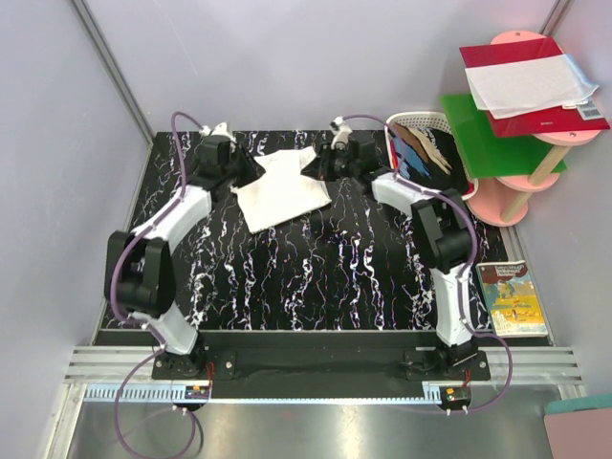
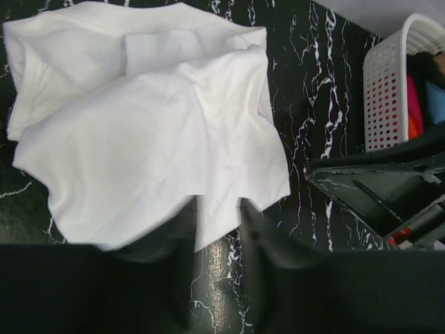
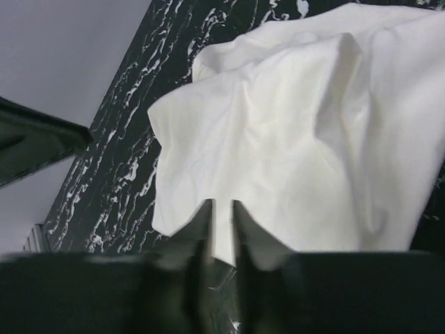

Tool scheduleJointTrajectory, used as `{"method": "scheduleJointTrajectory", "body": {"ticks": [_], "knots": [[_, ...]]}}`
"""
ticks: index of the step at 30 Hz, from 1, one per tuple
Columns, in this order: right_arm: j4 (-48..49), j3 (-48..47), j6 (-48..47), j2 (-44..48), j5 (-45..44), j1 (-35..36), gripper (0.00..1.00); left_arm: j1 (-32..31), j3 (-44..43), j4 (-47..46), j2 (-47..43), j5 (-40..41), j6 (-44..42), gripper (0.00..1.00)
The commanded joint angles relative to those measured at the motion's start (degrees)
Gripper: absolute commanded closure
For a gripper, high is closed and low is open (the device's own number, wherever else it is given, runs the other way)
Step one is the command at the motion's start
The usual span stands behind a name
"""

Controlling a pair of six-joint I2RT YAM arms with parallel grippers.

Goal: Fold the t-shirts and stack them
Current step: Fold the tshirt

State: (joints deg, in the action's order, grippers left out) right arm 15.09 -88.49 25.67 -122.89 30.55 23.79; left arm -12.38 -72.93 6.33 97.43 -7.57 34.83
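Note:
A white t-shirt (image 1: 282, 186) lies partly folded and rumpled at the back middle of the black marbled table (image 1: 316, 268). My left gripper (image 1: 251, 172) is at its left edge. In the left wrist view the shirt (image 2: 160, 139) fills the upper left, and its edge shows below through the gap between the parted fingers of the gripper (image 2: 217, 205). My right gripper (image 1: 316, 164) is at the shirt's right edge. In the right wrist view its fingers stand a narrow slit apart at the gripper (image 3: 222, 205), with the shirt's (image 3: 299, 153) edge showing between them. Other coloured t-shirts (image 1: 426, 151) sit in the basket.
A white plastic basket (image 1: 411, 120) (image 2: 386, 90) stands at the table's back right corner, close to the right arm. Beyond it a pink stand (image 1: 516, 196) carries a green board, a red folder and a white sheet. A book (image 1: 513, 298) lies off the table's right side.

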Motion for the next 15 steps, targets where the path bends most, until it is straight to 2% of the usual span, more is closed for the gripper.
{"method": "scheduleJointTrajectory", "body": {"ticks": [1,2,5,9,15], "knots": [[-7.01,-8.98,-2.38,-4.28,1.63,1.43,0.57,0.60,6.47,0.08,-4.08,6.86,-2.13,0.31],[-6.83,-9.33,-2.64,-4.72,0.58,1.43,0.47,0.69,7.00,0.61,-4.44,9.13,-2.22,0.23],[-5.95,-10.03,-3.70,-5.34,-3.12,1.52,0.30,0.87,6.75,3.85,-4.09,12.13,-2.84,0.07],[-7.09,-12.93,-3.88,-7.36,-4.35,1.52,0.26,1.22,3.41,7.03,0.03,14.16,-2.66,0.08],[-5.43,-15.92,-3.35,-10.26,-4.88,1.52,0.26,1.31,0.34,6.94,5.75,16.54,-0.99,0.16]]}}
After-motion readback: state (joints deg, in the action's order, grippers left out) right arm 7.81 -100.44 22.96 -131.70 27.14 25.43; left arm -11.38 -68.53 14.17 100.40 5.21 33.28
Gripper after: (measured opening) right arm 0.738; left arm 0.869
